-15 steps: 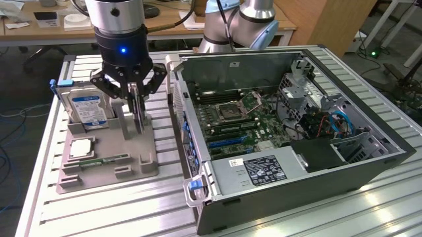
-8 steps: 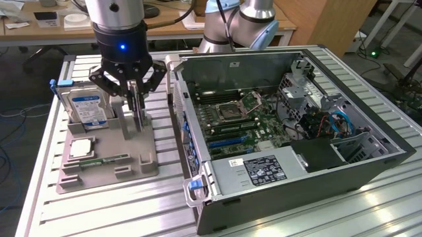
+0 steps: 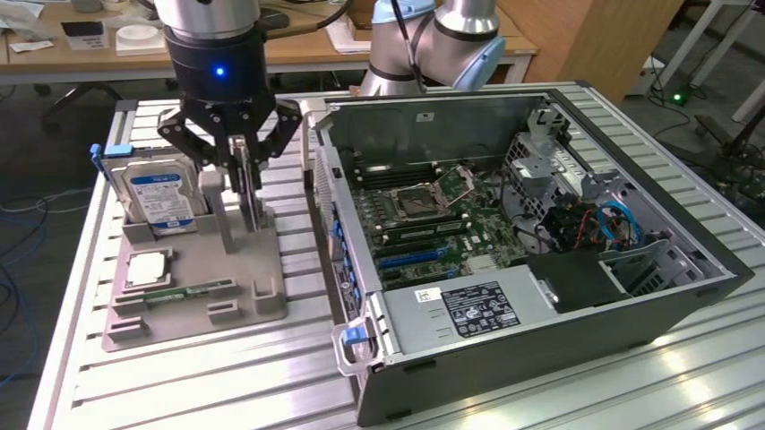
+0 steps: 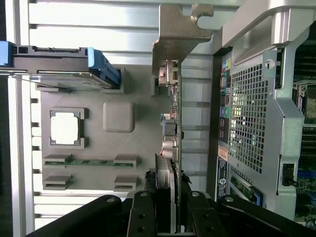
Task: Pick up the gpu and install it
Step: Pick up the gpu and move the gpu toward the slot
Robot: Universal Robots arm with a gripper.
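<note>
The gpu (image 3: 250,208) hangs on edge from my gripper above the grey fixture (image 3: 197,309), to the exterior view's left of the open computer case (image 3: 502,224). In the wrist view the gpu (image 4: 176,123) shows edge-on, its pale metal bracket (image 4: 180,34) at the far end. My gripper (image 3: 243,170) has come down over the card's top edge, one finger on each side. In the wrist view the gripper (image 4: 170,217) has its fingers (image 4: 143,215) pressed against the card and its heatsink, shut on the gpu. The card's lower edge is clear of the fixture.
A silver hard drive (image 3: 161,197) with a blue label stands in the fixture beside the card. A processor chip (image 3: 146,267) and a green memory stick (image 3: 179,291) lie in front. The case's motherboard (image 3: 431,224) lies exposed. A second arm's base (image 3: 431,45) stands behind the case.
</note>
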